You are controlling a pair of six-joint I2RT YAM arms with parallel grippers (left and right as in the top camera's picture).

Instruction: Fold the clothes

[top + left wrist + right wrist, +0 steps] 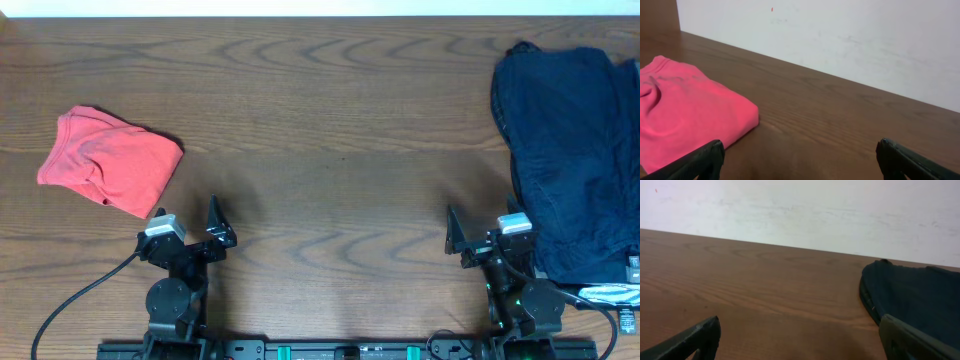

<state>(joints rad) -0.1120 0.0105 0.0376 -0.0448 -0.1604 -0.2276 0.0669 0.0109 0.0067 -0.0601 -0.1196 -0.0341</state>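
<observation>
Wooden table [330, 130]: red garment [108, 160], navy garment [572, 140].

Matte black left arm [175, 275] and right arm [522, 290], each capped with a pale grey block [161, 228]; tapered black fingers [695, 161]; black cable [75, 300] off left base; small green lights [517, 303] on right.

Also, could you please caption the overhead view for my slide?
Left gripper and right gripper open over a brown wooden table; folded red cloth at left, rumpled navy clothing at right.
</observation>
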